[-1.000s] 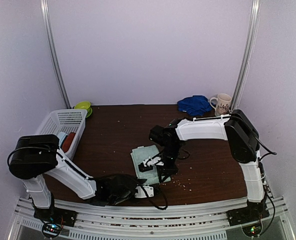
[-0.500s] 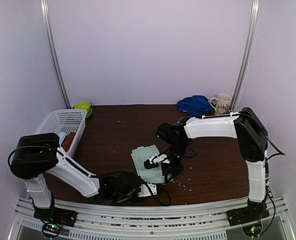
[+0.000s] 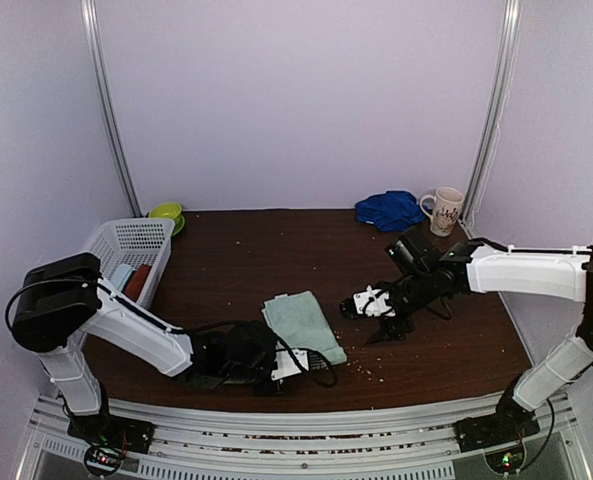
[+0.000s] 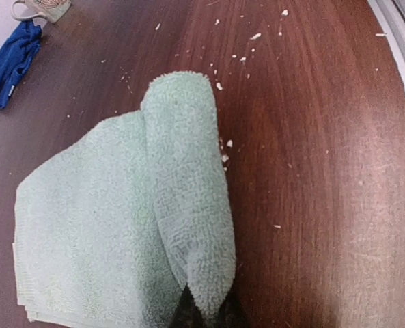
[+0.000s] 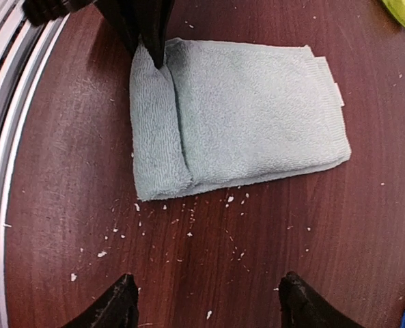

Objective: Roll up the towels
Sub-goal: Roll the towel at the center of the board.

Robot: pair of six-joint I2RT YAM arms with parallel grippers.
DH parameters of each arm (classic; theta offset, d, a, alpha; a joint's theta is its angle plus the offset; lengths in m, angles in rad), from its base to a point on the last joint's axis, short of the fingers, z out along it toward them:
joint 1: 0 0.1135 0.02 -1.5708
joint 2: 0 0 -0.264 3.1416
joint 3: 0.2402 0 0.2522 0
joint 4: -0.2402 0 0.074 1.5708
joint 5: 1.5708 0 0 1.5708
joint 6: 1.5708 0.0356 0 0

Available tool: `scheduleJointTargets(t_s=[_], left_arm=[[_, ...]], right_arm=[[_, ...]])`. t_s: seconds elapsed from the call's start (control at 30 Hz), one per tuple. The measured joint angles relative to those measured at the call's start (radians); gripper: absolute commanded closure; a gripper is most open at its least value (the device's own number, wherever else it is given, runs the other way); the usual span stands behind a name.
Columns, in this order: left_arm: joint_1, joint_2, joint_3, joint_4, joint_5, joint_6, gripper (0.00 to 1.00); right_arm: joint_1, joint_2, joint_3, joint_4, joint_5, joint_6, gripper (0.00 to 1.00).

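The pale mint-green terry towel (image 3: pixel 301 322) (image 4: pixel 100 232) (image 5: pixel 250 116) is serving here as the landmark. It is lying flat on the dark brown wooden table (image 3: pixel 236 265). One short edge is turning over onto the rest of the cloth in a single loose roll.

The left gripper (image 3: pixel 284 362) (image 4: pixel 205 316) is sitting at the towel's near end. Its dark fingers (image 5: pixel 151 34) are squeezing together on the tip of that rolled edge, so the cloth is bunching to a point between them.

The right gripper (image 3: pixel 372 316) (image 5: pixel 210 301) is hanging over bare wood to the right of the towel, apart from it. Its two fingers are standing wide apart and are holding nothing.

The royal blue cloth towel (image 3: pixel 389 210) (image 4: pixel 11 61) is lying crumpled in a heap well beyond the mint towel, toward the far right. A white patterned ceramic mug (image 3: pixel 446 210) (image 4: pixel 42 7) is standing just beside the blue heap, on the side away from the mint towel.

A white plastic lattice basket (image 3: pixel 126 245) is sitting well to the left of the mint towel. A lime-green bowl (image 3: pixel 166 212) is resting just behind the basket.

Small white crumbs (image 5: pixel 147 215) are lying scattered on the wood along the towel's rolled edge and past it toward the right gripper.
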Motion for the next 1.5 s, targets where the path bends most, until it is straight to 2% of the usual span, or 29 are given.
scheduleJointTargets(t_s=[0.2, 0.5, 0.97, 1.07, 1.23, 1.5], left_arm=[[0.094, -0.018, 0.032, -0.090, 0.200, -0.064, 1.00], [0.199, 0.006, 0.071, -0.146, 0.457, -0.192, 1.00], [0.324, 0.061, 0.003, 0.011, 0.794, -0.391, 1.00], [0.344, 0.082, -0.002, 0.047, 0.839, -0.438, 1.00], [0.371, 0.116, -0.002, 0.090, 0.902, -0.504, 1.00], [0.421, 0.177, -0.001, 0.172, 1.009, -0.588, 1.00]], right_arm=[[0.021, -0.159, -0.229, 0.285, 0.069, -0.114, 0.27], [0.163, -0.197, -0.377, 0.543, 0.178, -0.194, 0.27], [0.368, -0.047, -0.422, 0.758, 0.385, -0.208, 0.38], [0.397, -0.011, -0.422, 0.793, 0.425, -0.198, 0.39], [0.436, 0.045, -0.422, 0.829, 0.484, -0.183, 0.47], [0.488, 0.146, -0.418, 0.933, 0.603, -0.157, 0.51]])
